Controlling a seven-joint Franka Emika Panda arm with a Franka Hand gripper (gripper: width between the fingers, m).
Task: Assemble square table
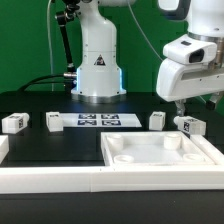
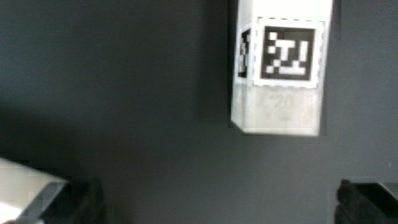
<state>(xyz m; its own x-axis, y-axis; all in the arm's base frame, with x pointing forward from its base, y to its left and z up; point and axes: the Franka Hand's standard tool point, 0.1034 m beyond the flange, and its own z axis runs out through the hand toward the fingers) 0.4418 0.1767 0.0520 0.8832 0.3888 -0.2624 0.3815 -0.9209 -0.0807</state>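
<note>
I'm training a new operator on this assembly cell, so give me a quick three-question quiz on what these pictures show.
1. How many legs lie loose on the table, not yet fitted to the tabletop?
2. True or false: the gripper is shut on a leg.
3. Where is the marker board? A) between the legs, in front of the robot base; B) on the tabletop; C) in the gripper.
Key: 1) Four. 2) False: it is open and empty, above the leg at the exterior view's right. 3) A.
</note>
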